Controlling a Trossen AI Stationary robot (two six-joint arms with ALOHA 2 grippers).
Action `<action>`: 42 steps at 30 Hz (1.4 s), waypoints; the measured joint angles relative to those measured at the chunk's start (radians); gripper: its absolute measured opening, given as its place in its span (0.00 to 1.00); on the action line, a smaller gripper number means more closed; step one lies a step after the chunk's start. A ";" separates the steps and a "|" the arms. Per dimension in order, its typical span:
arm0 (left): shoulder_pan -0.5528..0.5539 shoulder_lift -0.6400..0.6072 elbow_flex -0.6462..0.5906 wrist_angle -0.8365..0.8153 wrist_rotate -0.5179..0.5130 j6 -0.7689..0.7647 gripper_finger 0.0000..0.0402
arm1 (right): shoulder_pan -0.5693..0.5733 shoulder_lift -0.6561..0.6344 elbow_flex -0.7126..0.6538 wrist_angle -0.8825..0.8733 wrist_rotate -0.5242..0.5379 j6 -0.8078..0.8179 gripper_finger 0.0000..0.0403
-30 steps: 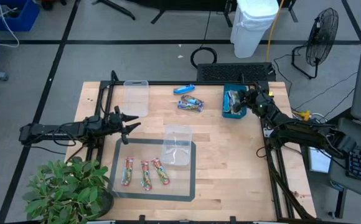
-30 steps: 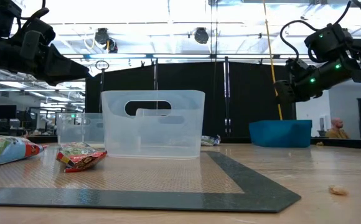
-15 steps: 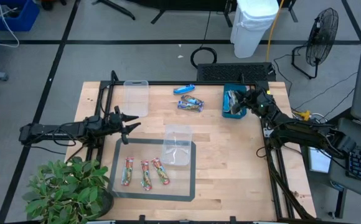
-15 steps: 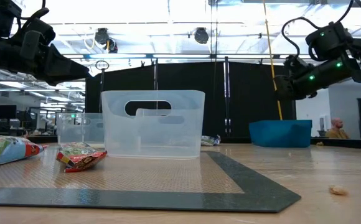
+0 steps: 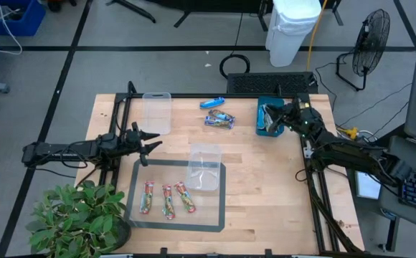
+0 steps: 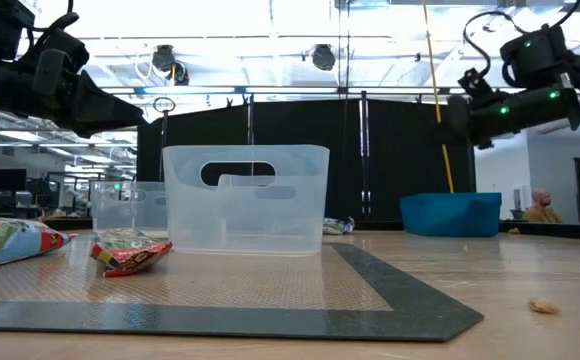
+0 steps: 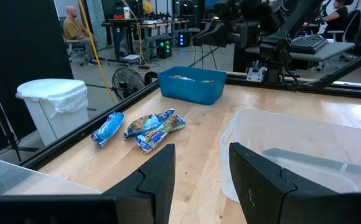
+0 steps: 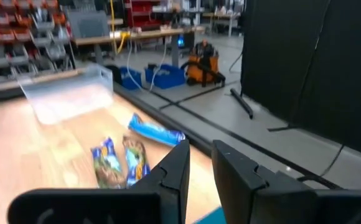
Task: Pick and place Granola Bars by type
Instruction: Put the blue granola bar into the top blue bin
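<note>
- The right gripper (image 5: 285, 119) hangs above the teal tray (image 5: 261, 130) at the upper right of the table in the high view. Its fingers (image 8: 236, 171) stand slightly apart with nothing between them — empty, and well up off the table in the low view.
- The left gripper (image 5: 150, 141) waits at the table's left edge, just above the dark mat (image 5: 222, 197). Its fingers (image 7: 258, 180) are spread and hold nothing.
- Three red-and-green granola bars (image 5: 166, 200) lie side by side on the mat at lower centre, apparently already grouped by type.
- One bright blue bar (image 5: 212, 102) lies near the table's top edge, with two tan-and-teal bars (image 5: 219, 120) just below it. They are loose on the wood, so probably not yet sorted.
- More wrapped bars sit inside the teal tray; their type cannot be told.
- One clear plastic tub (image 5: 205, 168) stands on the mat's upper right corner, and a second tub (image 5: 157, 113) stands at upper left — likely destinations. Both look empty.
- The right arm is best placed for the next pick, either from the tray or from the loose bars beside it.
</note>
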 joint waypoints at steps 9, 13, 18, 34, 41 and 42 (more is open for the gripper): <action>0.000 0.000 0.000 0.000 0.000 0.000 0.39 | 0.034 -0.235 0.000 -0.227 0.009 0.032 0.15; 0.000 0.000 0.000 0.000 0.000 0.000 0.39 | 0.079 -0.338 0.000 -0.327 0.118 0.028 0.15; 0.000 0.000 0.000 0.000 0.000 0.000 0.39 | 0.148 -0.430 -0.034 -0.339 0.219 0.010 0.15; 0.000 0.000 0.000 0.000 0.000 0.000 0.39 | 0.300 -0.567 -0.137 -0.295 0.397 -0.105 0.15; 0.000 0.000 0.000 0.000 0.000 0.000 0.39 | 0.339 -0.566 -0.138 -0.313 0.398 -0.100 0.15; 0.000 0.000 0.000 0.000 0.000 0.000 0.39 | 0.344 -0.566 -0.138 -0.317 0.398 -0.100 0.15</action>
